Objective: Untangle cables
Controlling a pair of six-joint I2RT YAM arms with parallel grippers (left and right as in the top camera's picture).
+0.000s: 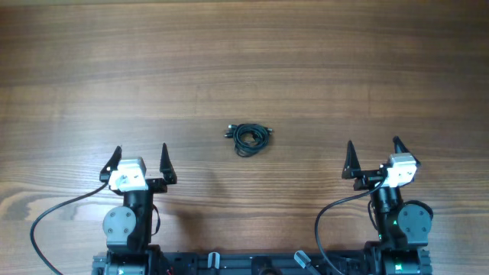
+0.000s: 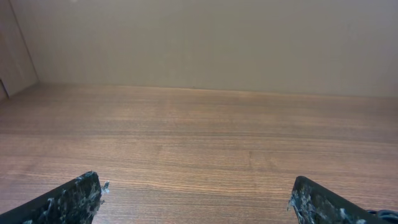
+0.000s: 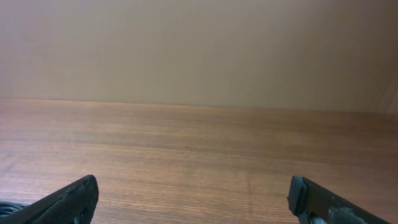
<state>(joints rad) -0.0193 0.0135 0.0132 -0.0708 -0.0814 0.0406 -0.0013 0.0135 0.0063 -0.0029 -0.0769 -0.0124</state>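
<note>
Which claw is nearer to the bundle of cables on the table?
The left claw, slightly. The cables lie between both, a little farther from the robot; the left claw is to their left, the right claw to their right.

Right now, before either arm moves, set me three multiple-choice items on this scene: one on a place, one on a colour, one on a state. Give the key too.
1. Where do the cables lie?
A. near the middle of the table, between the two arms and ahead of them
B. at the far edge
C. against one arm's base

2. What colour are the cables?
A. white
B. red
C. black

3. How do the left gripper and right gripper stand?
A. both shut
B. both open, holding nothing
C. one shut on a cord

Key: 1 A, the overhead view shows the bunch centred on the wood. 2 C, the coil is black. 3 B, each wrist view shows fingers wide apart over bare wood.
</note>
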